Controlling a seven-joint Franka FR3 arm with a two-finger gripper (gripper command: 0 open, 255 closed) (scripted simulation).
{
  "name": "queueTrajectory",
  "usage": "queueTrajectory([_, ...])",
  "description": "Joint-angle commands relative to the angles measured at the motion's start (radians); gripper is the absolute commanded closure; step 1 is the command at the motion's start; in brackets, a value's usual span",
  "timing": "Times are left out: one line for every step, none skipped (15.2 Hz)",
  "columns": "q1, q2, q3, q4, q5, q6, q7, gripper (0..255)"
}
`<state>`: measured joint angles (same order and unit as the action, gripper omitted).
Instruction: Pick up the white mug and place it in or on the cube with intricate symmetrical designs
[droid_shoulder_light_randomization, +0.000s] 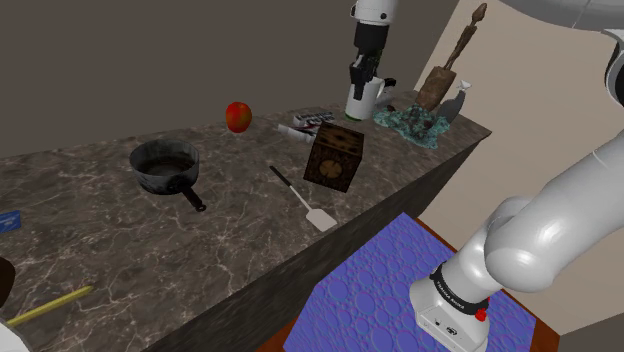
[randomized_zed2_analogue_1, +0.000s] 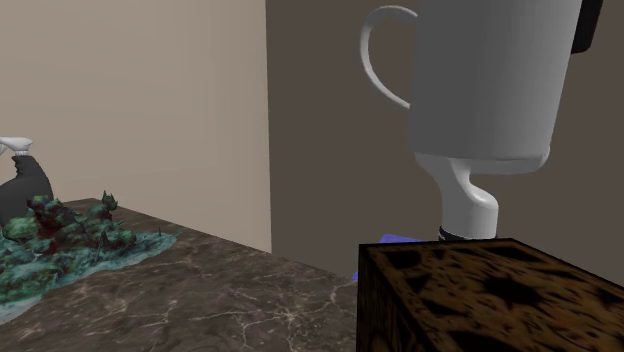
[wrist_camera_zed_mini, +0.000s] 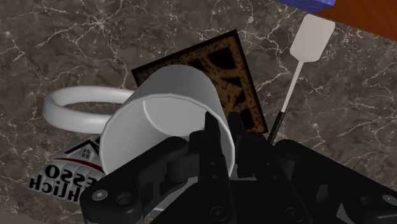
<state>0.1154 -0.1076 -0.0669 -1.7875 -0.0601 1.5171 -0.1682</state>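
Note:
A white mug (droid_shoulder_light_randomization: 366, 100) hangs in the air above the back of the marble counter (droid_shoulder_light_randomization: 90, 250), with my black gripper (droid_shoulder_light_randomization: 360, 72) shut on its rim from above. The second exterior view has the mug (randomized_zed2_analogue_1: 488, 80) hovering over the dark brown patterned cube (randomized_zed2_analogue_1: 480, 300), handle towards that view's left. The cube (droid_shoulder_light_randomization: 335, 157) stands on the counter, nearer the front edge than the mug. In the wrist view my gripper (wrist_camera_zed_mini: 226, 137) clasps the mug's wall (wrist_camera_zed_mini: 165, 108), and the cube (wrist_camera_zed_mini: 226, 67) lies below and just beyond the mug.
A dark saucepan (droid_shoulder_light_randomization: 165, 165), a red apple (droid_shoulder_light_randomization: 238, 116) and a white spatula (droid_shoulder_light_randomization: 305, 200) lie on the counter. A green sculpture (droid_shoulder_light_randomization: 415, 120) with a wooden figure stands at the far end. A printed box (droid_shoulder_light_randomization: 310, 122) lies behind the cube. A blue mat (droid_shoulder_light_randomization: 390, 290) covers the floor.

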Motion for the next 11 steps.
queueTrajectory([0.001,-0.002,0.001,-0.029,0.000,0.027,0.003,255])
queueTrajectory([0.000,-0.004,0.001,-0.043,0.000,0.040,0.004,255])
queueTrajectory([0.000,-0.005,0.000,-0.058,0.000,0.054,0.004,255])
queueTrajectory([0.000,-0.005,0.000,-0.072,0.000,0.067,0.005,255])
queueTrajectory([0.000,-0.006,0.000,-0.086,0.000,0.081,0.006,255])
queueTrajectory([0.000,-0.006,0.000,-0.100,0.000,0.094,0.006,255])
queueTrajectory([0.000,-0.006,0.000,-0.113,0.000,0.108,0.007,255])
queueTrajectory([0.000,-0.006,0.000,-0.126,0.000,0.121,0.007,255])
queueTrajectory([0.000,-0.005,0.000,-0.139,0.000,0.134,0.008,255])
queueTrajectory([0.000,-0.005,0.000,-0.152,-0.001,0.148,0.009,255])
queueTrajectory([0.000,-0.004,-0.001,-0.165,-0.001,0.161,0.009,255])
